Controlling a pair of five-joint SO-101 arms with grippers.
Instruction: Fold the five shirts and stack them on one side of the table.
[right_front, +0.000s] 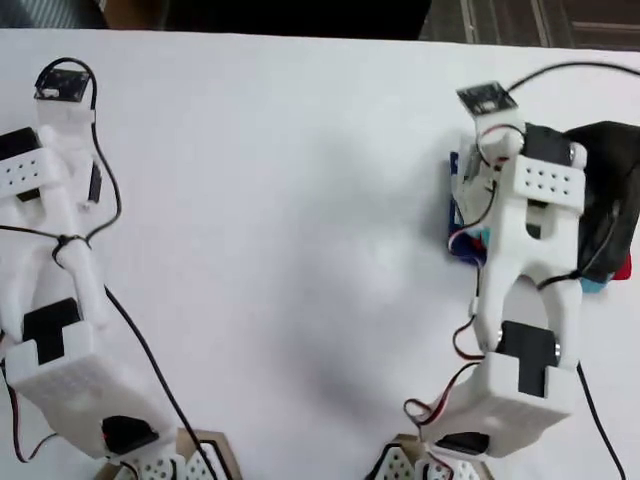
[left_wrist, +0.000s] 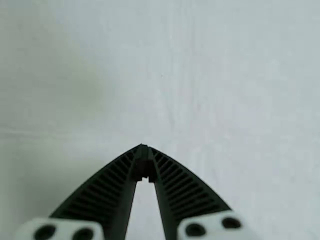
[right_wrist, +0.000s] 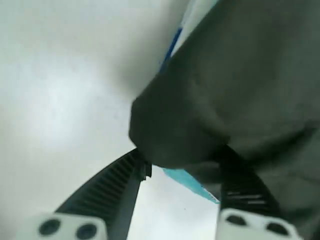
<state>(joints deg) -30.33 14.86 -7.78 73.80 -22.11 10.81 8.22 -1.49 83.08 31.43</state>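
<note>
A pile of shirts (right_front: 600, 210) toward the right edge of the surface (right_front: 280, 180), partly hidden beneath the right arm (right_front: 530, 220). On top, a dark shirt (right_front: 608, 180), bunched rather than flat, spilling out on the arm's outer side. Below it, slivers of other layers: a blue shirt (right_front: 457, 215) poking out on the inner side, toward the middle of the surface; a red layer (right_front: 622, 268) and a light-blue layer (right_front: 592, 285) peeking out on the outer side, nearer the arm's base. Number of shirts in the pile not readable from these slivers, nor the neatness of the folds.

From the right wrist: the dark shirt (right_wrist: 240, 85) close up, a rounded fold of it bulging in between the right jaws. Right jaws held apart, clamped on that fold. One finger (right_wrist: 117, 187) with its tip against the edge of the fold; the other (right_wrist: 242, 185) right against the dark cloth, touching or just beneath it, hard to tell which. Under the dark fold, between the two, the light-blue layer (right_wrist: 187, 181); farther off, a strip of the blue shirt (right_wrist: 172, 45) along the pile's edge.

Well apart from all this, at the left edge of the surface, the left arm (right_front: 50, 200). Left jaws closed tip to tip, gripping nothing, with bare white surface (left_wrist: 160, 75) beneath and ahead.
</note>
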